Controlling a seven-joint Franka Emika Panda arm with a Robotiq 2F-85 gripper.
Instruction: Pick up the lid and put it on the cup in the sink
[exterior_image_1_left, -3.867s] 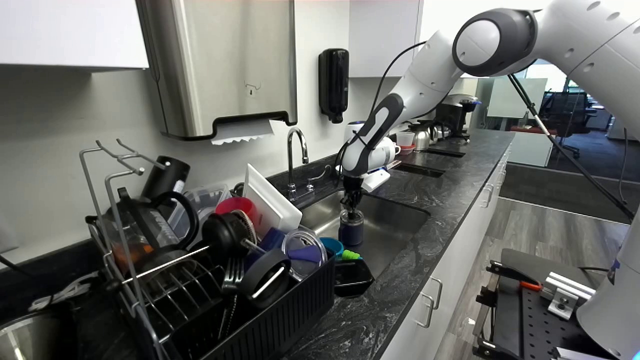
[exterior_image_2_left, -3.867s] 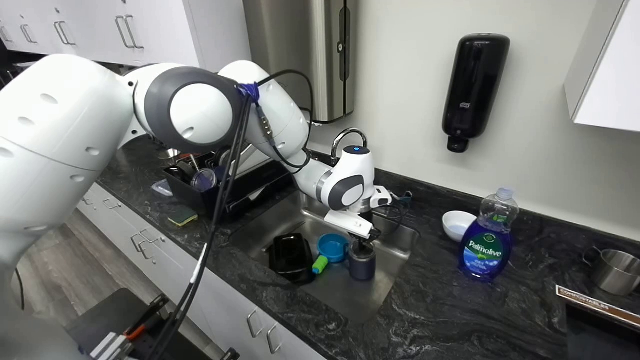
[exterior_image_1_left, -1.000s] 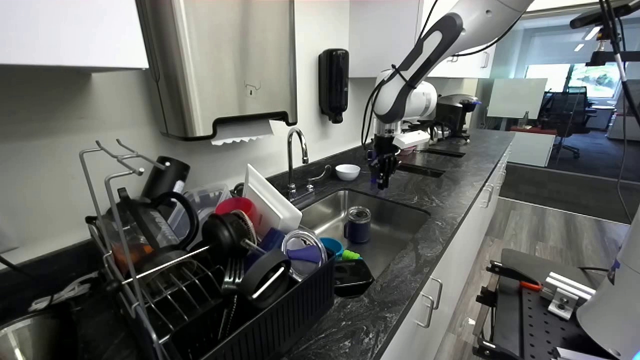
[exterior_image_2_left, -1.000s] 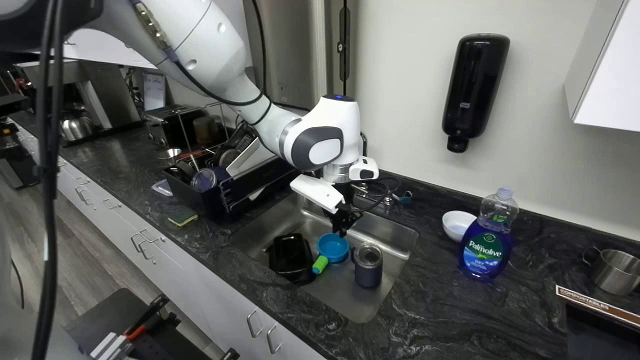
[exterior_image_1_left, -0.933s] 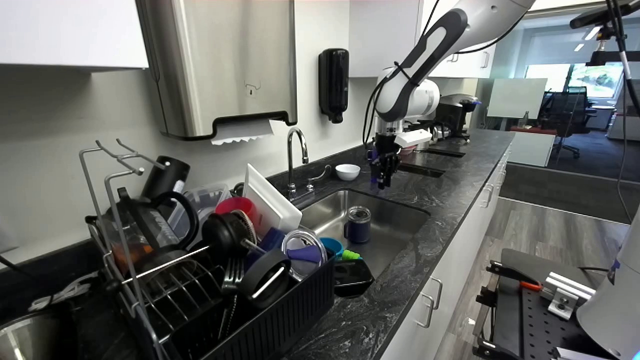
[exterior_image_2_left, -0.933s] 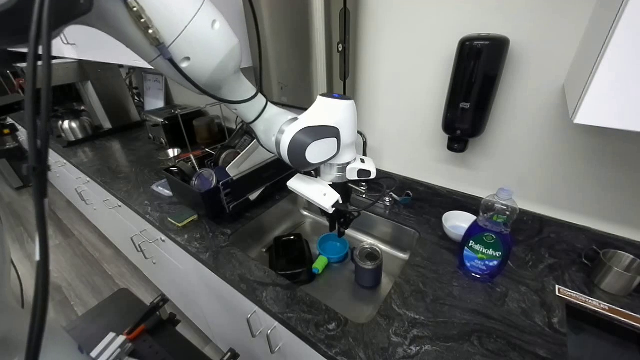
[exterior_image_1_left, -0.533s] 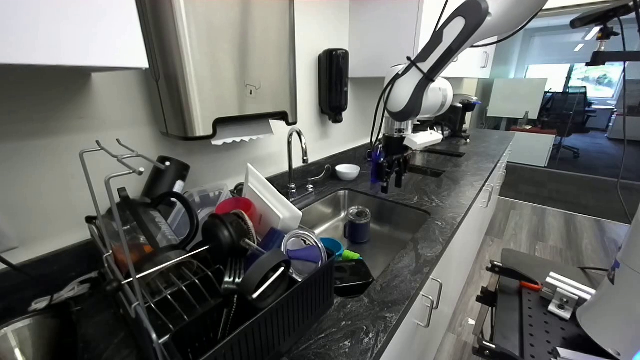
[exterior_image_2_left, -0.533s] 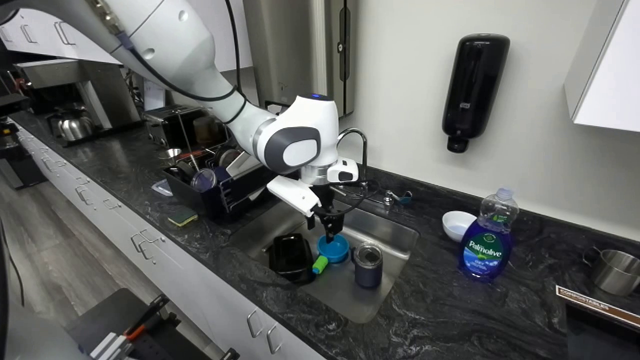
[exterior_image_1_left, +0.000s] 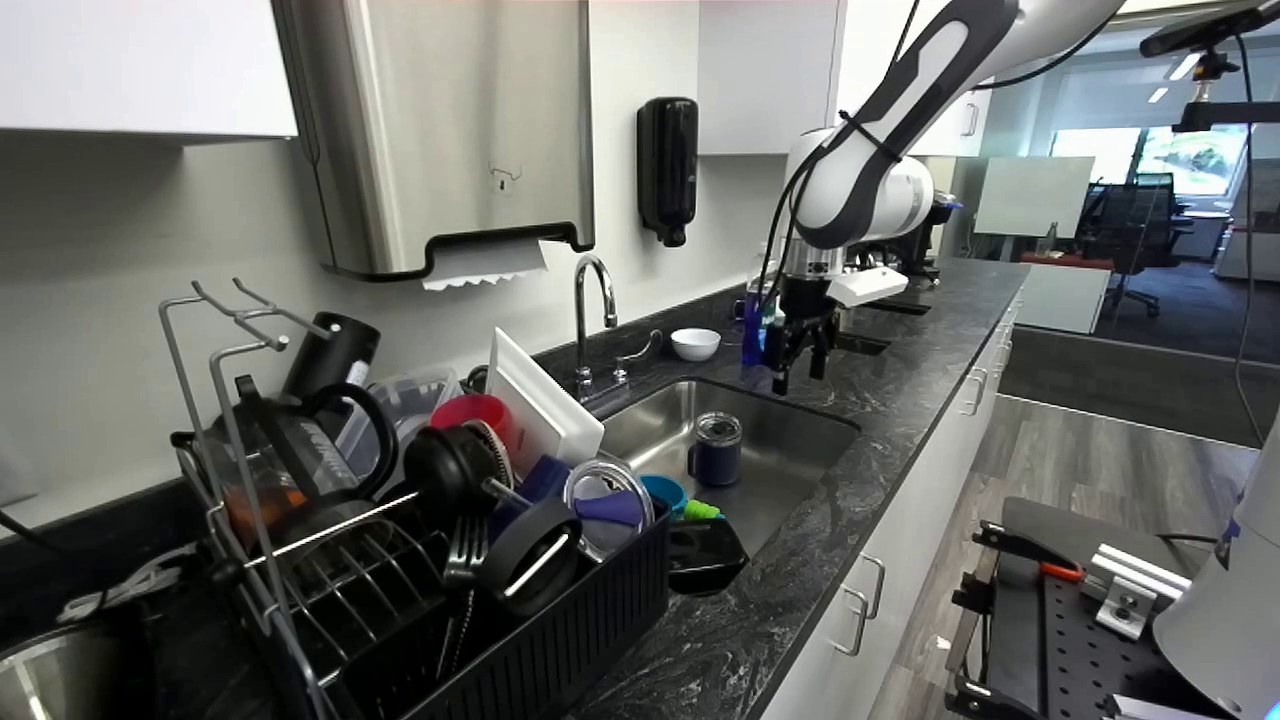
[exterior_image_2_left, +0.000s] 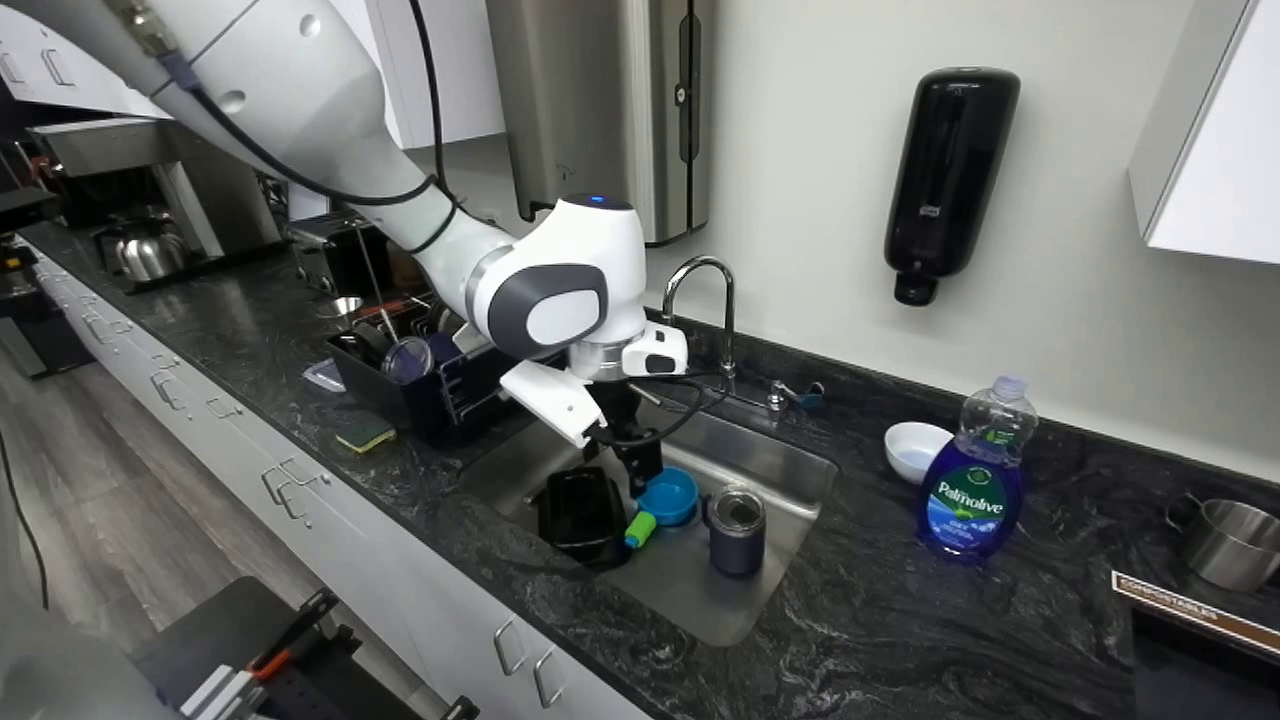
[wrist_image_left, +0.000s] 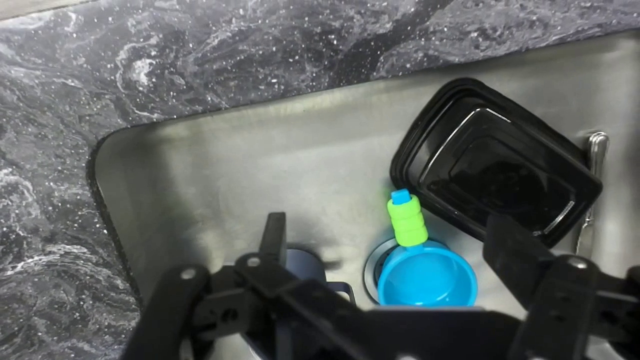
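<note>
The dark blue cup stands upright in the steel sink. A clear-looking lid appears to sit on top of it, though its fit is too small to judge. In the wrist view the cup is partly hidden behind a finger. My gripper hangs above the sink, apart from the cup. Its fingers are spread wide in the wrist view, with nothing held. Far below the gap lies a blue measuring cup with a green-sleeved handle.
A black tray lies in the sink beside the measuring cup. The faucet rises behind. A loaded dish rack borders the sink; a white bowl and a soap bottle stand on the counter.
Earlier my gripper was down at the cup's top; it has since risen and moved away from it. Over the last second its jaws have opened. The cup now stands slightly shifted.
</note>
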